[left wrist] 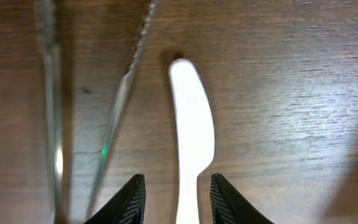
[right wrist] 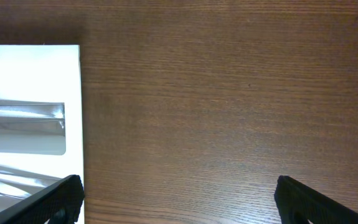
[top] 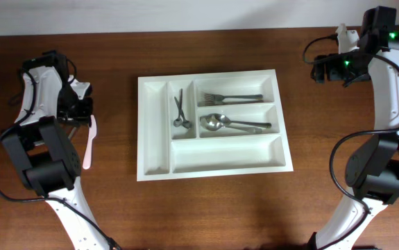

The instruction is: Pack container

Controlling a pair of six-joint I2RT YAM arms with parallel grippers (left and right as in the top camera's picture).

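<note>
At the left edge of the overhead frame, a white knife (top: 89,142) lies flat on the wooden surface (right wrist: 228,93), well apart from the white tray (top: 154,125) in the middle. The left claw (left wrist: 177,193) is released and straddles the knife's narrow handle, with a gap on either side and neither finger touching it. Two thin metal utensils (left wrist: 51,112) lie just beside the knife, toward the left of the wrist frame. The knife looks like plastic, so I judge it light, fairly stiff and smooth. It should lift easily, but it could pivot or slide if pinched off-centre. The handle, close to where it widens into the blade, seems the best place to hold it, across its narrow width. At the upper right, the right claw (right wrist: 179,199) hangs spread wide over bare wood beside the tray's edge, holding nothing. The tray already carries forks (top: 230,96) and spoons (top: 230,123), and its long lower compartment is free.
</note>
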